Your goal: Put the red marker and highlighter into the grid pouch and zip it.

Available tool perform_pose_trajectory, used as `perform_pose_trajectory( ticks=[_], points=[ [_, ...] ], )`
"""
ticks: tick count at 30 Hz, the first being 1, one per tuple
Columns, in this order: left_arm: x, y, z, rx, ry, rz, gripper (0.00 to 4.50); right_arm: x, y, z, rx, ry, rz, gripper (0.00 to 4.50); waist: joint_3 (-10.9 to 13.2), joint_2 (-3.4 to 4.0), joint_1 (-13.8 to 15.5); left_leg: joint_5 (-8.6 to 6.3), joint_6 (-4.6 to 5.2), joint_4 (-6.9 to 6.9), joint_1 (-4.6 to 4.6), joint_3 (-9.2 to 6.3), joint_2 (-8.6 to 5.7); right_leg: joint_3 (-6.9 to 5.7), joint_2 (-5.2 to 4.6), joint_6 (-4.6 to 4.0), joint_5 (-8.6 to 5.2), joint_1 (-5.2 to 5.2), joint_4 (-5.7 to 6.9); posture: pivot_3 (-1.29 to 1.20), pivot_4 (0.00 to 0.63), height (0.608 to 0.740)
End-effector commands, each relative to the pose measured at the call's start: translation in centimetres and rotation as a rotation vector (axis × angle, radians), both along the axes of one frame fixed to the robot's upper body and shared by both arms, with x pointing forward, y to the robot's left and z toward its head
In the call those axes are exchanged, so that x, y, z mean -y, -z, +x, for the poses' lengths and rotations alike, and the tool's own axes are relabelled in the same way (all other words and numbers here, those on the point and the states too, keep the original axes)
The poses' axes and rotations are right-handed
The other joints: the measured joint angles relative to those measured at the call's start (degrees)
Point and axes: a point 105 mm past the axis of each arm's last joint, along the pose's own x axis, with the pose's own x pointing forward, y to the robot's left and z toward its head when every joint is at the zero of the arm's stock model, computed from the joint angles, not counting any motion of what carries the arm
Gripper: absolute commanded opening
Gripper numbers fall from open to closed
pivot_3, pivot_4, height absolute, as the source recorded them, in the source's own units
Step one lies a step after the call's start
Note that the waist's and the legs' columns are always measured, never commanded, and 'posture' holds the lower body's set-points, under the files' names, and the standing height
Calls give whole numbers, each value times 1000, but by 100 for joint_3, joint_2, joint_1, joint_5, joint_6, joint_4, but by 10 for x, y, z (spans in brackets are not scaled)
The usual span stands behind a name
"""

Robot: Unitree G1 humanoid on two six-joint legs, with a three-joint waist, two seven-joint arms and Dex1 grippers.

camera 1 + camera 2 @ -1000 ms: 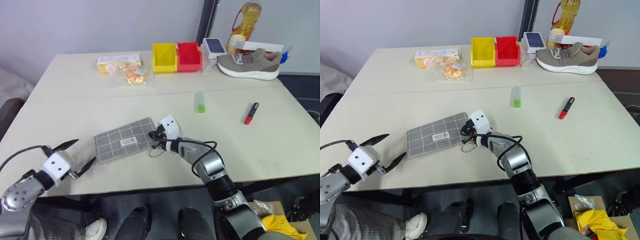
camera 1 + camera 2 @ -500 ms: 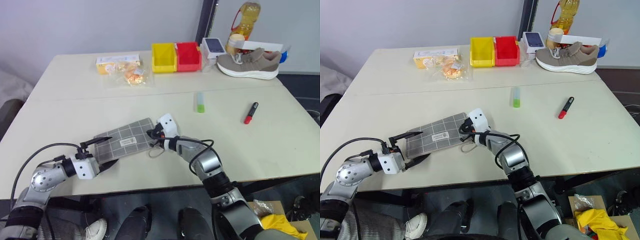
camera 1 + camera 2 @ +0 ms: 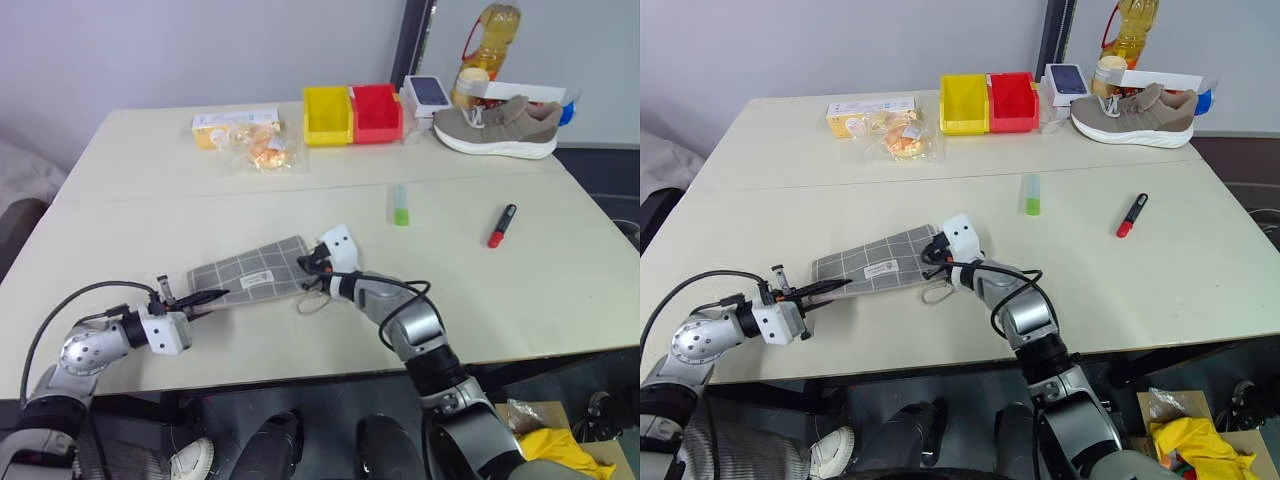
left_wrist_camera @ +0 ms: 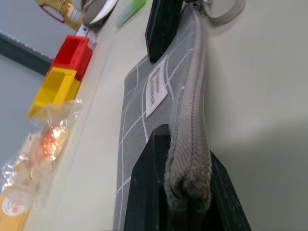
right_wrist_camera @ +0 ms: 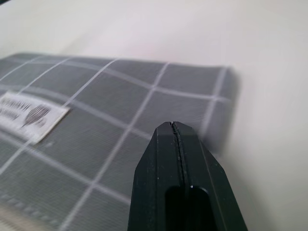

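The grid pouch (image 3: 252, 276) lies on the table's near half, grey with white lines and a white label. My left gripper (image 3: 212, 296) is shut on its left end; the left wrist view shows the zipper edge (image 4: 190, 159) pinched between the black fingers. At the pouch's right end my right gripper (image 3: 306, 266) hovers just over the fabric (image 5: 96, 144), shut, and I cannot see anything between its fingers. The loop cord (image 3: 314, 303) trails beside it. Farther off to the right, the green highlighter (image 3: 401, 205) and the red marker (image 3: 502, 226) lie on the table, apart from both grippers.
Along the table's far edge stand a yellow bin (image 3: 328, 114), a red bin (image 3: 379, 111), a snack bag (image 3: 262, 150), a yellow box (image 3: 235, 122), a small white box (image 3: 430, 92), a grey shoe (image 3: 500, 128) and a bottle (image 3: 490, 40).
My left gripper swung in from the table's front left edge to the pouch's left end and shut on it, raising that end slightly. The right gripper stayed at the right end.
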Motion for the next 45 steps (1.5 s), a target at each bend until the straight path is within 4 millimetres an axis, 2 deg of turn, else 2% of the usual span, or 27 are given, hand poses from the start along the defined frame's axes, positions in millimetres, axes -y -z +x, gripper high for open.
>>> perform_pose_trajectory(
  ticks=[1, 3, 6, 8, 10, 16, 25, 30, 33, 39, 40, 45],
  points=[
    [1, -4, 8, -92, -84, -132, 6, 22, -35, 7, 141, 30, 25, 243, 1, 2, 3, 0, 0, 1, 0, -1, 0, 0, 0, 0, 0, 1, 0, 0, 150, 740],
    [6, -16, 18, -102, -142, -230, 0, 51, -53, 13, 180, 84, 34, 895, 2, 2, 15, 0, 0, 1, 0, -1, 0, 0, 0, 0, 0, 1, 0, 0, 150, 740],
    [15, -26, 29, -115, -212, -325, 0, 85, -69, 14, 200, 137, 39, 2368, 2, 1, 23, 0, 1, 3, -2, -2, 0, -1, -1, 1, 0, 2, 0, 0, 150, 740],
    [22, -29, 34, -106, -244, -349, 0, 98, -73, 10, 193, 144, 41, 3509, 1, 0, 9, 0, 1, 3, -2, -1, 0, 0, -2, 1, -1, 4, 0, 0, 150, 740],
    [27, -30, 39, -115, -268, -391, 0, 103, -73, 5, 171, 137, 53, 4433, 2, 1, -16, 0, 1, 0, -2, 1, 3, 2, -7, 1, -1, 17, 2, 0, 150, 740],
    [49, -29, 48, -112, -252, -448, 0, 98, -68, -2, 119, 125, 62, 4433, 2, 2, -4, 0, 1, -1, -6, 3, 9, 2, -5, -1, -1, 16, 6, 0, 150, 740],
    [73, -39, 51, -95, -187, -460, 0, 74, -62, 6, 90, 131, 58, 4433, 2, 1, 12, 1, 0, 3, -11, 3, 7, 2, -7, -1, -1, 15, 3, 0, 150, 740],
    [79, -43, 49, -92, -167, -462, 0, 70, -57, 13, 85, 158, 49, 4433, 2, 1, 9, 1, 0, 2, -12, 3, 7, 2, -5, -1, 0, 13, 4, 0, 150, 740],
    [81, -45, 49, -89, -165, -465, 0, 69, -57, 17, 84, 170, 59, 3589, 2, 1, 9, 1, 0, 3, -12, 3, 6, 2, -4, -1, 0, 14, 4, 0, 150, 740],
    [80, -41, 50, -95, -175, -465, 0, 60, -59, 15, 111, 140, 37, 415, 2, 1, 7, 1, -1, 2, -12, 3, 5, 2, -3, -1, 0, 13, 4, 0, 150, 740],
    [80, -40, 51, -97, -177, -464, 0, 56, -59, 14, 117, 127, 33, 30, 2, 2, 4, 1, -1, 2, -12, 3, 6, 2, -3, -1, 0, 13, 4, 0, 150, 740],
    [84, -37, 54, -100, -183, -467, 0, 36, -62, 4, 149, 33, -18, 30, 2, 2, 5, 2, -1, 2, -12, 2, 6, 2, -3, -1, 0, 13, 4, 0, 150, 740]
  ],
)
